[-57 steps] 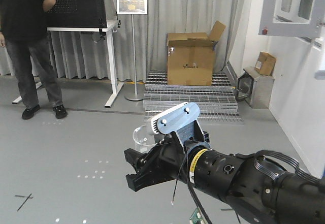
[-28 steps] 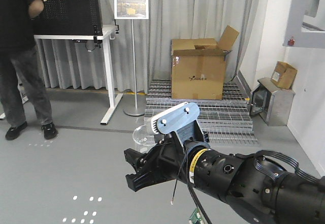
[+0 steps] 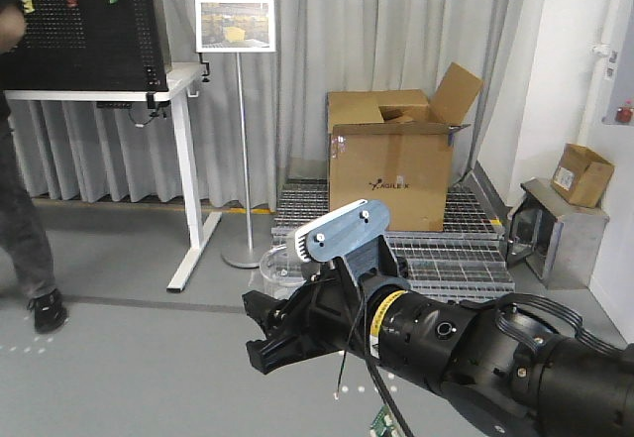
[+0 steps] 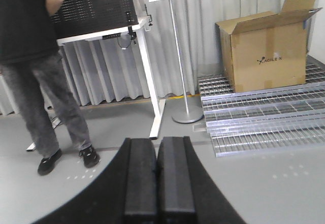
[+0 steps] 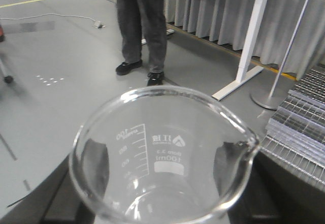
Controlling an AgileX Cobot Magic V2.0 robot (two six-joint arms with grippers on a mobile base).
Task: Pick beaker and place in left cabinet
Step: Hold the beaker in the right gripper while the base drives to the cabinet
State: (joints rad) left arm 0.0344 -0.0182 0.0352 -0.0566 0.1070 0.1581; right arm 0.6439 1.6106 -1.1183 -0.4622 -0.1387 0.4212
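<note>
The beaker (image 5: pixel 162 148) is a clear 100 ml glass cylinder with a flared rim and spout, and it fills the right wrist view. My right gripper (image 5: pixel 161 183) is shut on it, its dark fingers (image 5: pixel 96 163) showing through the glass on either side. From the front, the beaker (image 3: pixel 277 267) sticks up behind the black right gripper (image 3: pixel 269 323), held above the grey floor. My left gripper (image 4: pixel 157 144) is shut with nothing between its pads. The left cabinet is out of view.
A cardboard box (image 3: pixel 396 174) sits on a metal grating platform (image 3: pixel 446 254) straight ahead. A sign stand (image 3: pixel 238 150) and a white desk (image 3: pixel 183 189) with a black pegboard are to the left. A person (image 3: pixel 25 249) stands at the left edge. A small box (image 3: pixel 584 174) rests on a grey case.
The whole background has shifted: the cardboard box looks larger and further right, and the person has slid to the left edge. The right arm and beaker hold the same place in view.
</note>
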